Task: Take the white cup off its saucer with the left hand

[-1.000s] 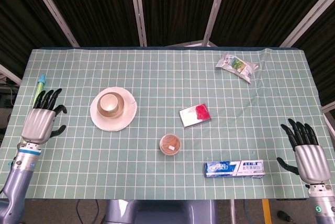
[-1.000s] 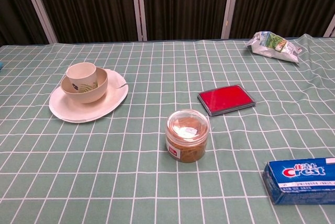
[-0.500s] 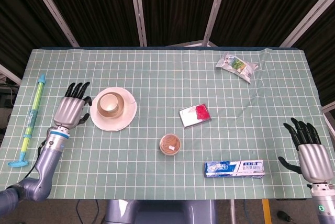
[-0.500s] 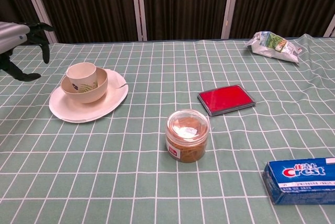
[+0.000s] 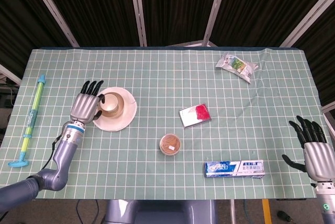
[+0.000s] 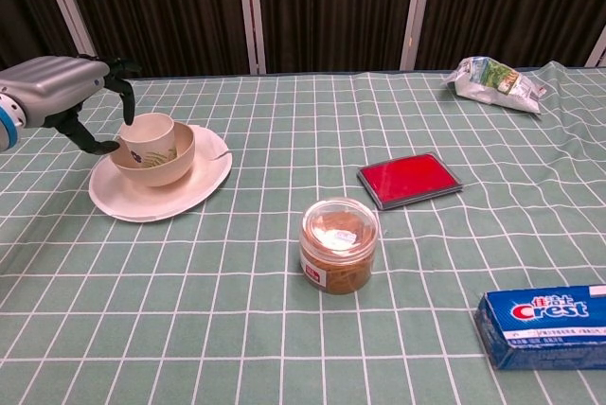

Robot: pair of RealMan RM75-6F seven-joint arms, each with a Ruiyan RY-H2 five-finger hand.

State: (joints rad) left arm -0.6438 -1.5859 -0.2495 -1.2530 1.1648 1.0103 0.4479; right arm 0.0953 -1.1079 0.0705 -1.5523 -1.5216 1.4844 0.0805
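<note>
The white cup stands inside a beige bowl on the white saucer, at the table's left. From above the cup shows in the middle of the saucer. My left hand is at the cup's left side with fingers curled toward it. In the chest view the left hand has its thumb low beside the cup and its fingers over the rim; contact cannot be told. My right hand hovers open at the table's near right corner.
A brown jar stands mid-table near the front. A red pad lies right of centre, a Crest toothpaste box at the front right, a snack bag at the back right. A green-blue stick lies along the left edge.
My left hand has moved right from the table's left edge up to the cup, staying partly open. The right hand has drifted slightly toward the near right corner.
</note>
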